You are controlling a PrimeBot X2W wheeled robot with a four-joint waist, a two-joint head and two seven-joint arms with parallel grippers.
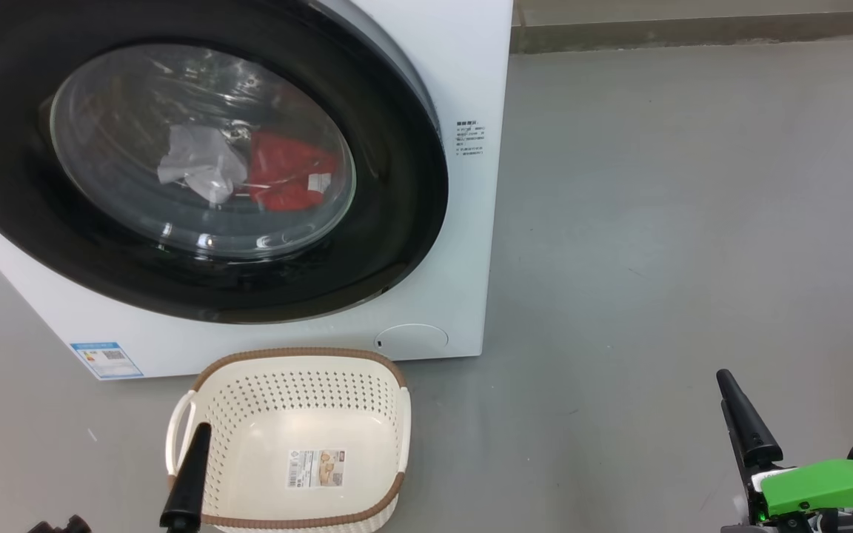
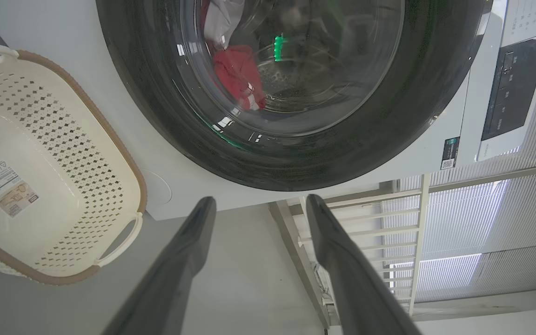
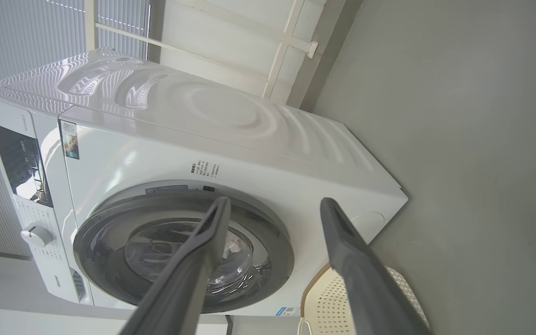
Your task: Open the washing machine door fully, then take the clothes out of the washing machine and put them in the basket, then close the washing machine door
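The washing machine (image 1: 463,89) stands at the upper left of the head view. Its round black-rimmed door (image 1: 397,222) stands slightly ajar. Behind the glass lie the clothes, a white piece (image 1: 197,166) and a red piece (image 1: 286,174). The cream basket (image 1: 293,366) sits empty on the floor just before the machine. One finger of my left gripper (image 1: 189,474) stands over the basket's left side. My left gripper (image 2: 261,200) is open and holds nothing, pointing below the door. My right gripper (image 3: 275,201) is open and empty too, low at the right, well off the machine.
Grey floor (image 1: 693,222) spreads wide to the right of the machine, up to a skirting strip (image 1: 693,33) at the back. A round cover (image 1: 412,339) sits at the machine's lower right corner. A pale railing (image 2: 417,232) and blinds stand behind the machine.
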